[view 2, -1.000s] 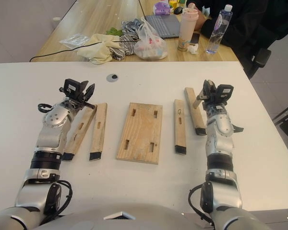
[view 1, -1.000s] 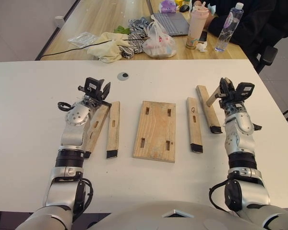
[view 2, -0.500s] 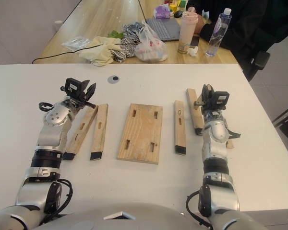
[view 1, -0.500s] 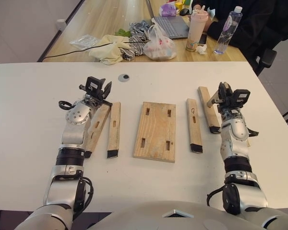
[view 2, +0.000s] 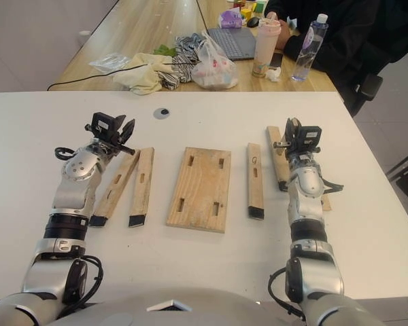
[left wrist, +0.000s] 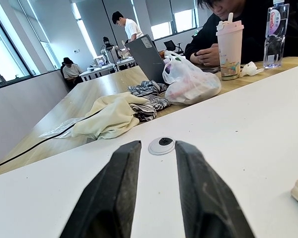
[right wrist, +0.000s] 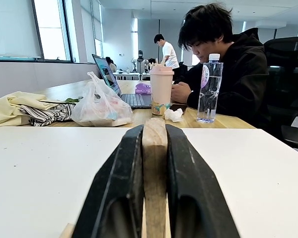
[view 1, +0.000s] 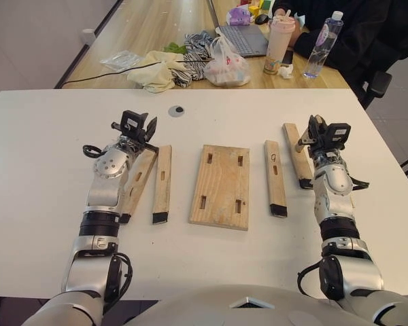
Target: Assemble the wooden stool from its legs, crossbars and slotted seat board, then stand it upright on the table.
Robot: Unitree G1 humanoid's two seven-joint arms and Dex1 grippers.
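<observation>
Two arms extended forward, low over white surface (view 1: 41, 170): left end effector (view 1: 137, 126) narrowly open, empty, above far tips of left legs (view 1: 162, 183); right end effector (view 1: 319, 132) clamped on crossbar (right wrist: 155, 148), over outer right leg (view 1: 296, 153), near right edge. Between both, seat board (view 1: 219, 185) flat at centre; wide white margin from pieces to far edge.

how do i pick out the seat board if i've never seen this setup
On the white table, a row of wood lies in front of the robot. The seat board lies flat in the middle of that row, with two narrow legs on either side. It is the only wide rectangle, with four small slots cut in it.
</observation>
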